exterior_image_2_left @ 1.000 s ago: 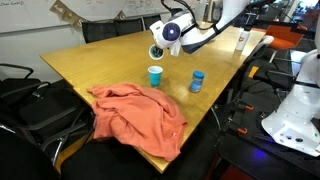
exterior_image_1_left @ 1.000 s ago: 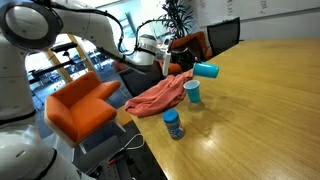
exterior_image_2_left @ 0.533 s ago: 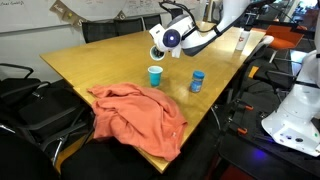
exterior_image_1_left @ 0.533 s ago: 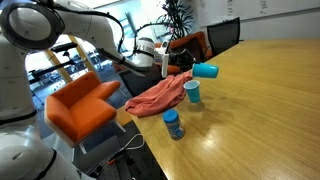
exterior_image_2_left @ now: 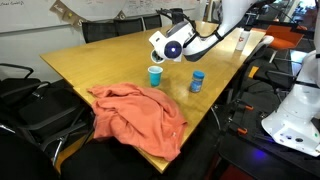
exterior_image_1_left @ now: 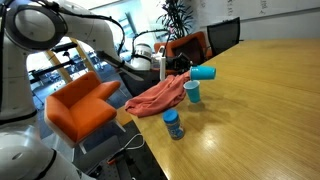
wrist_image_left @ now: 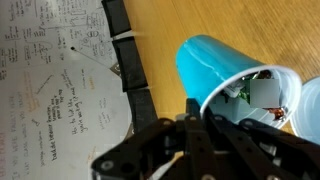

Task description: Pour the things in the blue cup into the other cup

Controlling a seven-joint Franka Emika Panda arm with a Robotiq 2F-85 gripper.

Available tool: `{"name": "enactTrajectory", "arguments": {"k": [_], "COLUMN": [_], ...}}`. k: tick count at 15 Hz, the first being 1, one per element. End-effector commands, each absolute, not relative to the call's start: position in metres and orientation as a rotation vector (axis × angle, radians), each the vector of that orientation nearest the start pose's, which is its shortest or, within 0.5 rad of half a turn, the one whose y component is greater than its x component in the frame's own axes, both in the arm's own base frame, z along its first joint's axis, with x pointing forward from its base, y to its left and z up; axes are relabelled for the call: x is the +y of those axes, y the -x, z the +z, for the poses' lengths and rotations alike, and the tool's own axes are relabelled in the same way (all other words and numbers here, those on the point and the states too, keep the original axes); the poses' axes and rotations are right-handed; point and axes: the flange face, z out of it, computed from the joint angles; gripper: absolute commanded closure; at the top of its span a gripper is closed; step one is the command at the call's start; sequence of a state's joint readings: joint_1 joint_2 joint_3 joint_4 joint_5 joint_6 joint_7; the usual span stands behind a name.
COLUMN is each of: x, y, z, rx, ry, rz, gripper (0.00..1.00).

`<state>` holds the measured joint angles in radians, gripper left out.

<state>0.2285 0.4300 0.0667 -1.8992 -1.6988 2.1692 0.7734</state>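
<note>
Lowered slightly over the past second, the gripper (exterior_image_1_left: 186, 71) holds the blue cup (exterior_image_1_left: 204, 72) tipped on its side above the other cup (exterior_image_1_left: 192, 92), fingers clamped on its rim. The pour appears under way; next, the mouth likely needs tilting further down over the smaller rim.

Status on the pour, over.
End effector shut on large turquoise plastic cup, tipped sideways. Below it, small pale-rimmed blue cup, upright. Nothing between them; small dark-blue bottle stands apart.
</note>
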Motion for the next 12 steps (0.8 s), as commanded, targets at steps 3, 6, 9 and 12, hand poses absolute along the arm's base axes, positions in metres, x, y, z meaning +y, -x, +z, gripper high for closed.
{"name": "enactTrajectory", "arguments": {"k": [3, 6, 9, 12], "x": [0.150, 0.154, 0.155, 0.157], "y": [-0.617, -0.614, -0.612, -0.613], "z": [0.284, 0.275, 0.266, 0.258], "rx": [0.733, 0.753, 0.765, 0.776], "ry": [-1.702, -1.648, -1.604, -1.549], "rz": [0.586, 0.573, 0.559, 0.544], "gripper": [0.99, 0.99, 0.99, 0.99]}}
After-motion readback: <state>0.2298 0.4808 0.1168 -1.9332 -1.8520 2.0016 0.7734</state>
